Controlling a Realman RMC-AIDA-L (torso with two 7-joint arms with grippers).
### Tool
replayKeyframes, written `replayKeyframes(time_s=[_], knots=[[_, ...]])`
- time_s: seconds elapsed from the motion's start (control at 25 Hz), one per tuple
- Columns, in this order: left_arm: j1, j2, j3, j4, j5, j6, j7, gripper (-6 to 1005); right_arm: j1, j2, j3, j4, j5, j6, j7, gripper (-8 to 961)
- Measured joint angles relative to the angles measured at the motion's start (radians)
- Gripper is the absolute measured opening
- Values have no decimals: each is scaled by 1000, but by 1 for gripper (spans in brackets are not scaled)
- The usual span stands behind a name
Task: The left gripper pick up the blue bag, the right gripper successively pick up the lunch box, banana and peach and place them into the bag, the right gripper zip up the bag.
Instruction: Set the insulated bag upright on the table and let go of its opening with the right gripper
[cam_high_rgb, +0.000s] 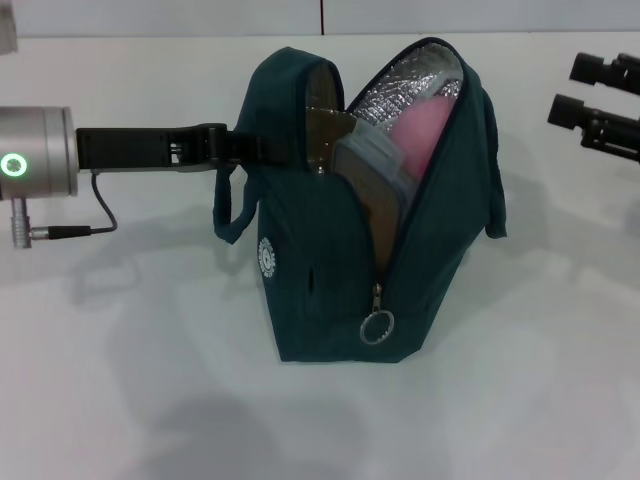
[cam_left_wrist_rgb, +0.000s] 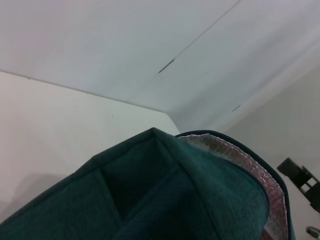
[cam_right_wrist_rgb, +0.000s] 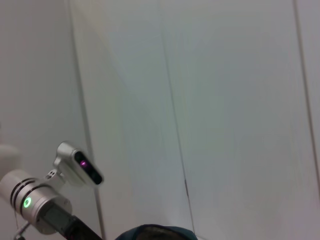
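Packing looks done — lunch box (cam_high_rgb: 375, 175) and peach (cam_high_rgb: 425, 128) visible inside the blue bag (cam_high_rgb: 330, 280), mid-bench; banana unseen. Left gripper (cam_high_rgb: 235, 148) clamped on its rim. Right gripper (cam_high_rgb: 590, 105) spread, at right edge — zipping remains.

Surface: pale white panels with thin dark seams running through.
Left arm (cam_right_wrist_rgb: 37, 202): silver cylinder with a green ring light, low in one corner.
Camera module (cam_right_wrist_rgb: 80, 167): mounted on that arm, lens glowing purple.
Blue bag (cam_right_wrist_rgb: 157, 233): only a dark teal sliver at the edge.
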Motion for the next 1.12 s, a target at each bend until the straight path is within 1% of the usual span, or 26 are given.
replayKeyframes(time_s=[0.16, 0.24, 0.36, 0.48, 0.64, 0.92, 1.12], knots=[[-3, -3, 2, 0, 0, 0, 0, 36, 10, 14, 1, 36, 1, 9, 5, 659], [-6, -3, 4, 0, 0, 0, 0, 36, 12, 18, -5, 39, -6, 38, 3, 658], [-6, -4, 5, 0, 0, 0, 0, 36, 12, 18, -10, 39, -19, 89, -1, 658], [-4, -4, 5, 0, 0, 0, 0, 37, 15, 14, -10, 39, -22, 107, -2, 657], [-2, -4, 3, 0, 0, 0, 0, 37, 27, 18, -27, 41, -20, 87, 3, 657], [-5, -6, 1, 0, 0, 0, 0, 37, 35, 22, -134, 46, -10, 69, 16, 658], [-8, -5, 0, 0, -1, 0, -1, 37, 36, 23, -140, 81, 19, 65, 22, 658]])
